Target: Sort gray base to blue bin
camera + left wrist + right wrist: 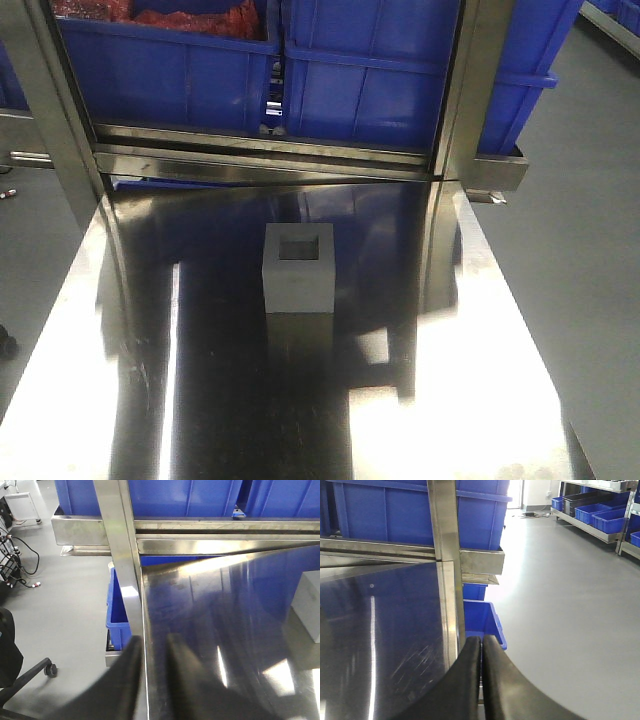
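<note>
The gray base (298,268) stands upright in the middle of the steel table (200,400), its square recess facing up. In the left wrist view its corner shows at the right edge as the gray base (307,605). A blue bin (370,90) sits on the rack just behind the table. My left gripper (153,647) hovers over the table's left edge, far left of the base, its fingers a little apart with nothing between them. My right gripper (481,642) is at the table's right edge, shut and empty. Neither gripper shows in the front view.
A second blue bin (160,80) holding red items sits left of the first. Steel uprights (60,130) and a crossbar (270,160) frame the table's back. Lower blue bins stand beside the table on the left (117,612) and on the right (480,620). A chair base (47,669) is on the floor.
</note>
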Available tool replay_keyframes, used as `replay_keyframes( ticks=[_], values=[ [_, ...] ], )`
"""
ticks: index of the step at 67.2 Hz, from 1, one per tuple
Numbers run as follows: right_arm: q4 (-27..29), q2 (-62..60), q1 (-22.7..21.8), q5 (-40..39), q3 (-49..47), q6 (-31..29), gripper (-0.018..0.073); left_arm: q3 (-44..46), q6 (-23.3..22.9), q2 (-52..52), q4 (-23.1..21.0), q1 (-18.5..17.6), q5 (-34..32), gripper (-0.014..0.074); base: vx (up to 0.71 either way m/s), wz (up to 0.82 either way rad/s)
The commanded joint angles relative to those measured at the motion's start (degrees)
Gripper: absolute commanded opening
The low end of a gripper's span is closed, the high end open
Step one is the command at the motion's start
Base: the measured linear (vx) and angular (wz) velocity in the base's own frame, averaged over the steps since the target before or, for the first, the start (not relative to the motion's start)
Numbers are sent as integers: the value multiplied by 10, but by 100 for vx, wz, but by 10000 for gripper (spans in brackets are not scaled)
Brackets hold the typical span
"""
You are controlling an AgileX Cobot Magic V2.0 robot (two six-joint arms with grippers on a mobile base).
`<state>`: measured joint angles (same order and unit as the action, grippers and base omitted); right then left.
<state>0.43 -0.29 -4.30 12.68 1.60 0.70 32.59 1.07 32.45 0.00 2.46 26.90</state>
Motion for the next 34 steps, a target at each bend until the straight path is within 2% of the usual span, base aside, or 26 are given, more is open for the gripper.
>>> replay_keyframes(
  ticks=[1, 7, 10, 21, 28, 30, 34],
  values=[
    [-4, 11, -3, -43, 1, -7, -5, 21, -1, 5, -6, 1, -37, 447, 0, 0],
    [-4, 11, -3, -43, 1, -7, -5, 21, -1, 5, -6, 1, -37, 661, 0, 0],
    [-4, 11, -3, -43, 1, -7, -5, 21, -1, 5, -6, 1, -37, 736, 0, 0],
    [-4, 11, -3, -43, 1, -7, -5, 21, -4, 5, -8, 1, -40, 716, 0, 0],
    [-4, 11, -3, -43, 1, -7, -5, 24, -29, 6, -42, 1, -44, 683, 0, 0],
    [-4, 11, -3, -43, 1, -7, -5, 25, -22, 9, -50, 0, -41, 668, 0, 0],
    [-4, 11, -3, -43, 1, -7, -5, 36, 20, 22, -70, -1, -26, 645, 0, 0]
  ],
)
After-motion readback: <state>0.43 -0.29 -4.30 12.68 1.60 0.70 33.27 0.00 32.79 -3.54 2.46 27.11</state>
